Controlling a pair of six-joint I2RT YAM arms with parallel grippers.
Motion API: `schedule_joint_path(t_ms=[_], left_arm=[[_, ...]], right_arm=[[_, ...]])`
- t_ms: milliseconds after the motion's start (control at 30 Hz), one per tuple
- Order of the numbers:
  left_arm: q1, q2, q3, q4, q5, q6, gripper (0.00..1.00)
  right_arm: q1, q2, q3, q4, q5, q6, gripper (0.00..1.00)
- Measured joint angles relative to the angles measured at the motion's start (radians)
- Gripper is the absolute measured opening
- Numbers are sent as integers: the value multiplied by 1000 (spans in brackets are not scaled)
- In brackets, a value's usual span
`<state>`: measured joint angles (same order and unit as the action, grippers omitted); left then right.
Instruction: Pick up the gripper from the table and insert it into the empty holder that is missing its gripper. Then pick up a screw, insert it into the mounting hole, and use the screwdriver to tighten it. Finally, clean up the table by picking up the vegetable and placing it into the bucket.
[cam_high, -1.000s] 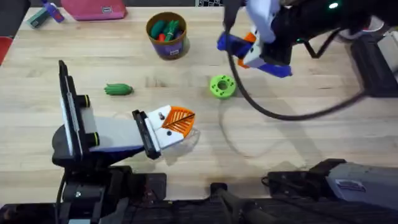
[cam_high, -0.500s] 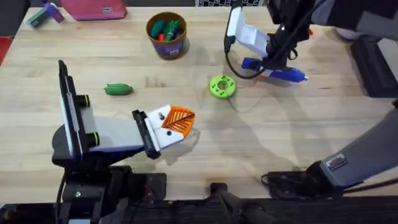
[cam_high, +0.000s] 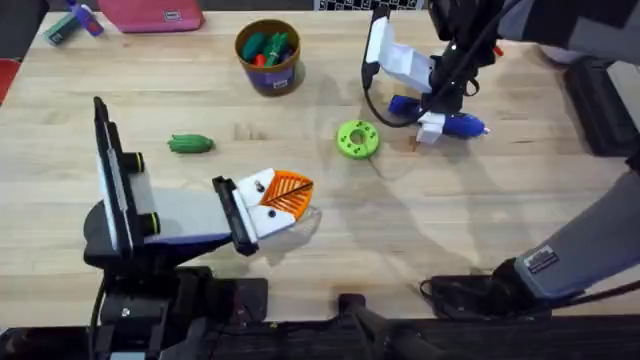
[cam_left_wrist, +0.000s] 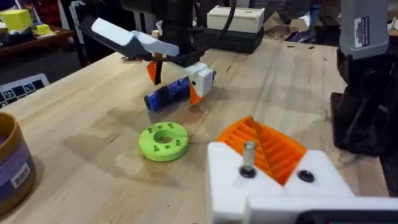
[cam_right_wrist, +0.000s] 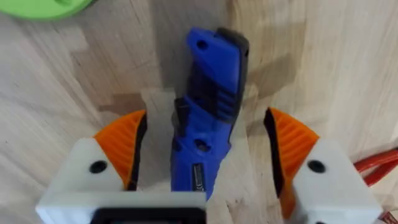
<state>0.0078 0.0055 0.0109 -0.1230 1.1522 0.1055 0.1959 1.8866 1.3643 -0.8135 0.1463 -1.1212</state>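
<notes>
The blue screwdriver (cam_high: 462, 124) (cam_right_wrist: 211, 93) lies flat on the table at the back right. My right gripper (cam_high: 438, 118) (cam_right_wrist: 205, 124) is down over it and open, one orange pad on each side. My left gripper (cam_high: 240, 215) at the front left is shut, and the white holder (cam_high: 262, 215) (cam_left_wrist: 273, 186) is part of it. The orange gripper (cam_high: 290, 190) (cam_left_wrist: 267, 146) sits in the holder, and a screw (cam_left_wrist: 247, 155) stands up from its mounting hole. The dark green vegetable (cam_high: 190, 144) lies left of centre. The bucket (cam_high: 268, 70) stands at the back with toy vegetables inside.
A lime green disc with holes (cam_high: 357, 138) (cam_left_wrist: 163, 140) lies between the holder and the screwdriver. A pink case (cam_high: 150, 14) sits at the back left edge. A black cable (cam_high: 385, 112) loops from the right arm near the screwdriver.
The right arm came down from high up with the screwdriver and laid it on the table. Its fingers now stand apart around it. The left arm has not moved.
</notes>
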Motion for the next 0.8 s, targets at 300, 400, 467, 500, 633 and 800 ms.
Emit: schedule_joint_path(t_ms=[300, 400, 467, 500, 633, 800], left_arm=[[0, 0, 0, 0, -1, 4, 459], [0, 0, 0, 0, -1, 4, 903], [0, 0, 0, 0, -1, 3, 982], [0, 0, 0, 0, -1, 2, 985], [0, 0, 0, 3, -6, 4, 987], [1, 0, -4, 155, -94, -111, 985]], right_arm=[[17, -73, 8, 12, 4, 181, 992], [20, -140, 32, 14, 4, 296, 993], [20, -192, 48, 17, 4, 379, 994], [20, -216, 53, 19, 4, 417, 994], [20, -296, 63, 1, 4, 591, 993], [20, -372, 63, -84, 0, 826, 992]])
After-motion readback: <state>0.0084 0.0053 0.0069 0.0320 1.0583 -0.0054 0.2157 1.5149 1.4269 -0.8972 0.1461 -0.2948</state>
